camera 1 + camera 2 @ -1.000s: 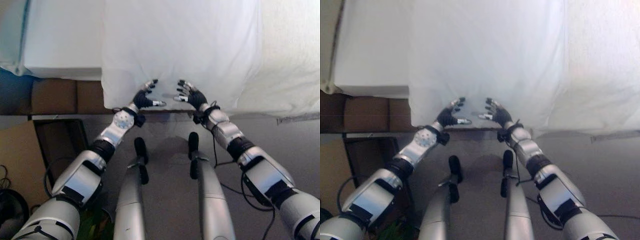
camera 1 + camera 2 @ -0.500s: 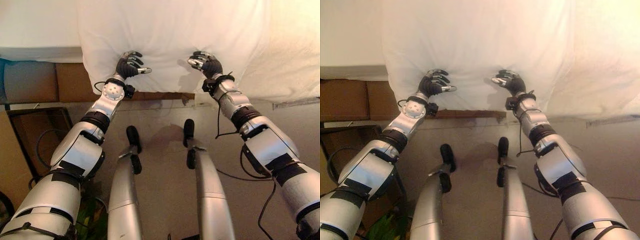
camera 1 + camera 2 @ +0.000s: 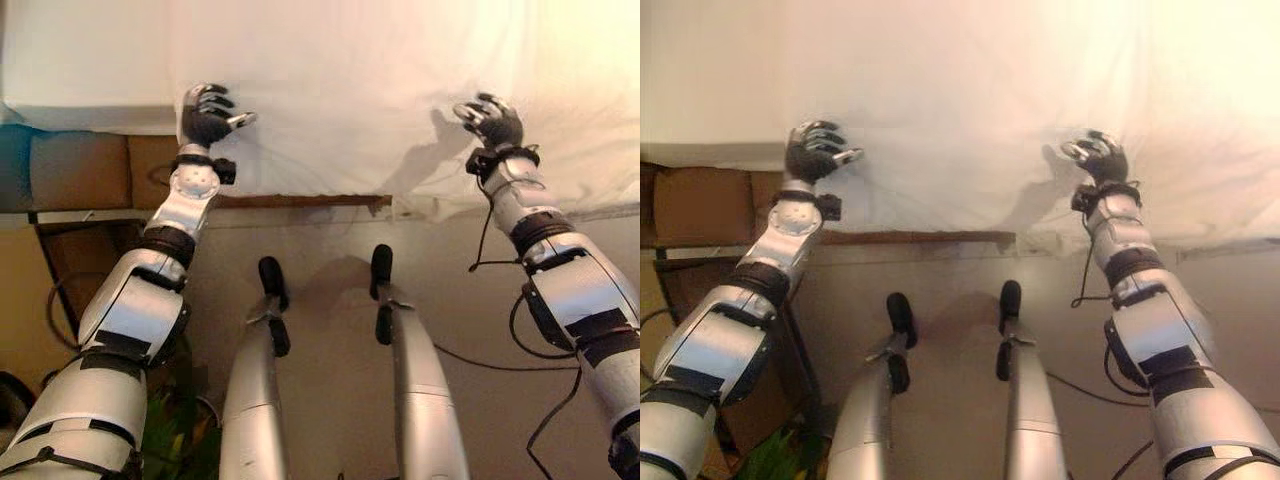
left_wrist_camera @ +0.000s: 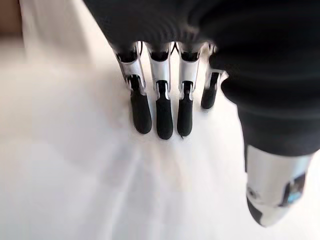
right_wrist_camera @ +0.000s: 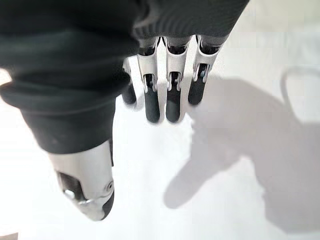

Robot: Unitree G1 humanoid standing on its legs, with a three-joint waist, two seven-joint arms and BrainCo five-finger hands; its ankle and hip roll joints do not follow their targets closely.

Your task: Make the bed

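A white bed cover [image 3: 350,90] lies over the bed and hangs down its near edge. My left hand [image 3: 205,112] rests on the cover near the left part of the hanging edge, fingers relaxed and thumb apart. In the left wrist view its fingers [image 4: 157,100] point at smooth white cloth with none caught between them. My right hand [image 3: 492,122] sits on the cover far to the right, at about the same height. Its fingers [image 5: 167,95] are likewise loose over the cloth, casting a shadow on it.
The bed's brown wooden rail [image 3: 300,201] shows under the cover's hem. A brown padded block [image 3: 80,170] stands at the left beside the bed, with a dark frame [image 3: 60,250] below it. Beige floor [image 3: 470,320] lies before the bed.
Both hands have slid apart along the cover, the left one to the left, the right one to the right. The view has also shifted.
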